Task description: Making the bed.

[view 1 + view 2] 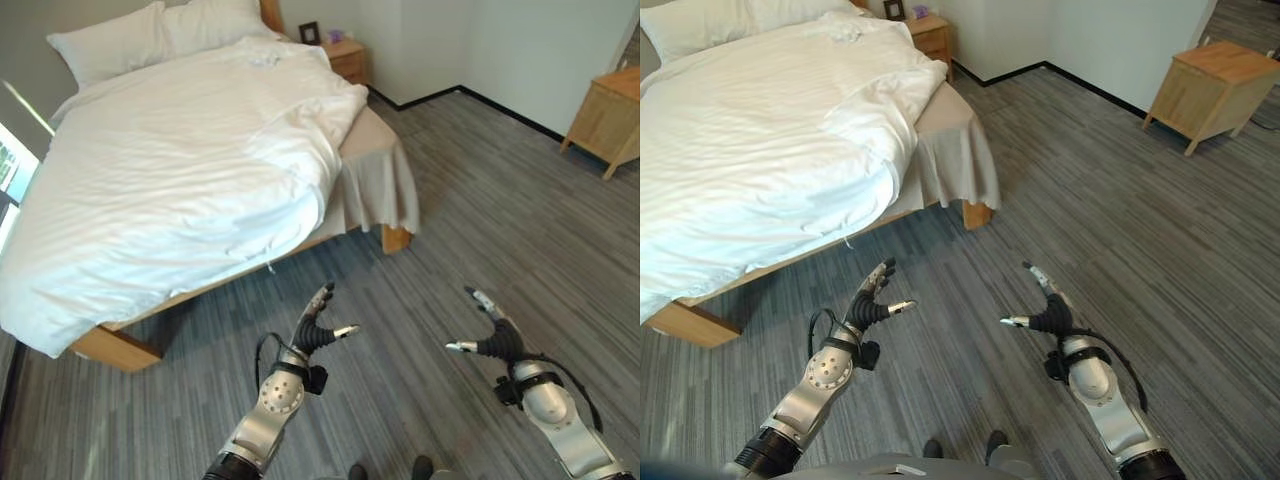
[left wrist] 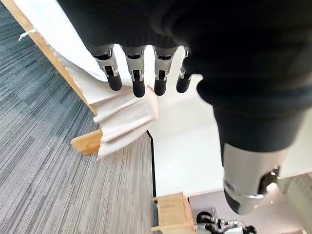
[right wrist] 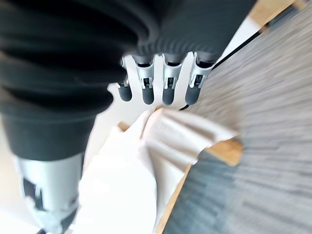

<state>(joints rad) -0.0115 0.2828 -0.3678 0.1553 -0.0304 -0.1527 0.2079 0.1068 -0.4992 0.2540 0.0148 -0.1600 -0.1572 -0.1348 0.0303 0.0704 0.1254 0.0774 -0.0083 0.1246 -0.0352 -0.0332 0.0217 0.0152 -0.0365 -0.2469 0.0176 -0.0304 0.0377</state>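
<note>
I have both hands out in front of me over the grey plank floor (image 1: 480, 200), short of the bed (image 1: 120, 345). My left hand (image 1: 318, 325) has its fingers straight and spread, thumb out to the side, holding nothing. My right hand (image 1: 492, 335) is the same: fingers extended, thumb apart, empty. In the left wrist view the dark fingertips (image 2: 138, 87) hang in a loose row in front of the bed's foot corner, and in the right wrist view the fingers (image 3: 168, 92) are likewise relaxed and touch nothing.

The white duvet (image 1: 170, 170) lies across the bed, rumpled. Along the bed's foot end it hangs over the wooden frame and down toward the floor. Along the right long side it is pulled back and bunched in a thick fold, so a strip of beige sheet (image 1: 375, 150) is bare there; the beige skirt (image 1: 385, 195) drapes down at the foot corner, beside the wooden leg (image 1: 396, 238). Two white pillows (image 1: 115, 40) sit side by side at the head edge.

A wooden nightstand (image 1: 347, 58) stands beside the head of the bed by the wall, with a small dark frame (image 1: 309, 32) on top. Another wooden cabinet (image 1: 610, 120) stands by the far wall, well apart from the bed.
</note>
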